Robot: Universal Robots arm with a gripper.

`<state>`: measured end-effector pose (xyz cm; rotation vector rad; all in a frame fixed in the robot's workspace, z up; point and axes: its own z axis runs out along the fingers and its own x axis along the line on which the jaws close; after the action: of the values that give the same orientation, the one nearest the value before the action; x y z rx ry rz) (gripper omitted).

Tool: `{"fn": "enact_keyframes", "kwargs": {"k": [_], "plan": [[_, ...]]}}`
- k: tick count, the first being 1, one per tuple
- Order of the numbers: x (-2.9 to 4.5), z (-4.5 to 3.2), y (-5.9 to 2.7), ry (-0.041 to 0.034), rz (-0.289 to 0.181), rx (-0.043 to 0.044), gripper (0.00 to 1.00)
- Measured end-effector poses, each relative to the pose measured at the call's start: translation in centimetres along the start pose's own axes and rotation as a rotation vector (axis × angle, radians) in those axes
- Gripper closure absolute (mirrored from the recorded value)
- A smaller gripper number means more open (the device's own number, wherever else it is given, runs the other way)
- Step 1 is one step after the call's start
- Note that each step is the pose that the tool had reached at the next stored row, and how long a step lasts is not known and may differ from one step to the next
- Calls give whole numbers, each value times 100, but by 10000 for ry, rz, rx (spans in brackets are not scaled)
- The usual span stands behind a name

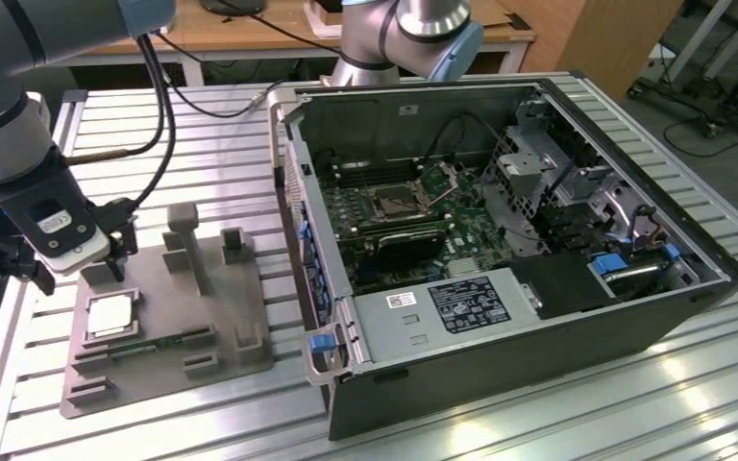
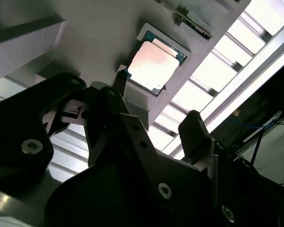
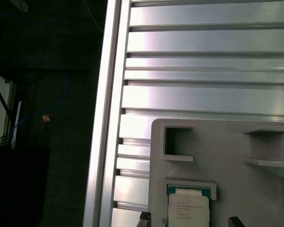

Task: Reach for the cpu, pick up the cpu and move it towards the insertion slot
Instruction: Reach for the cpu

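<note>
The cpu lies flat in a recess of the grey tray, silvery top up, on the exterior view's left. It also appears in both wrist views: cpu, cpu. My gripper hangs just above and slightly behind it, open, with nothing held. In the wrist views the gripper has one dark finger on each side of the chip, clear of it. The insertion slot sits on the motherboard inside the open computer case, its metal flap raised.
The open computer case fills the exterior view's right. Upright posts rise from the tray behind the chip. A narrow green circuit strip lies on the tray's front. The slatted metal table's edge runs close by. A second arm's base stands at the back.
</note>
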<state>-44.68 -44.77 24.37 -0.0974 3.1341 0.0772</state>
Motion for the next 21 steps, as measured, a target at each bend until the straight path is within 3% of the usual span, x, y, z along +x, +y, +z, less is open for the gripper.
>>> {"fn": "enact_keyframes", "kwargs": {"k": [21], "plan": [[-47,382,-45,-21,400,-11,29]]}}
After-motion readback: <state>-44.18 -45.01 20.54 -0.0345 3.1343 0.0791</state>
